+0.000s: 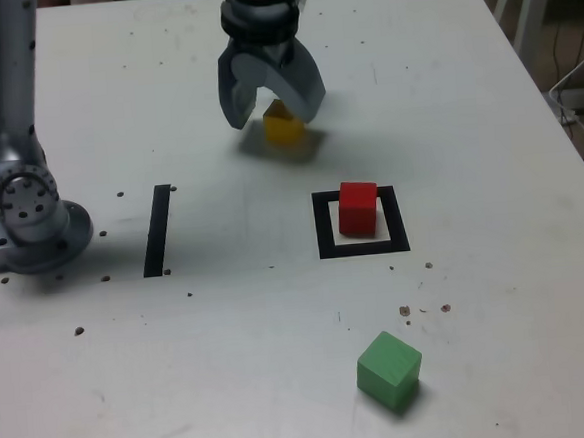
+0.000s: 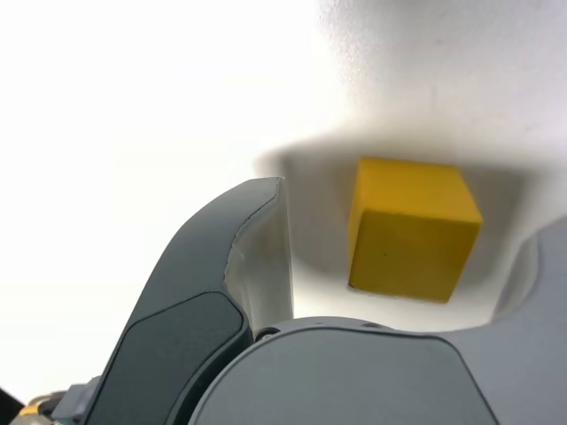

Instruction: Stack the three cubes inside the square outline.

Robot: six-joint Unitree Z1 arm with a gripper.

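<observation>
The yellow cube (image 1: 284,127) sits on the white table toward the back. My gripper (image 1: 275,118) hangs over it, open, one finger on each side. In the wrist view the yellow cube (image 2: 412,228) lies between the fingers of the gripper (image 2: 407,221), with a strip of table showing on either side of it. The red cube (image 1: 357,207) stands inside the square outline (image 1: 325,227). Apart from these, the green cube (image 1: 389,371) rests near the front of the table.
A straight black strip (image 1: 158,230) lies on the table at the exterior view's left of the outline. The arm's grey base (image 1: 25,203) stands at the far left. Small dark specks dot the table. Chair legs and a cable show beyond the table's right edge.
</observation>
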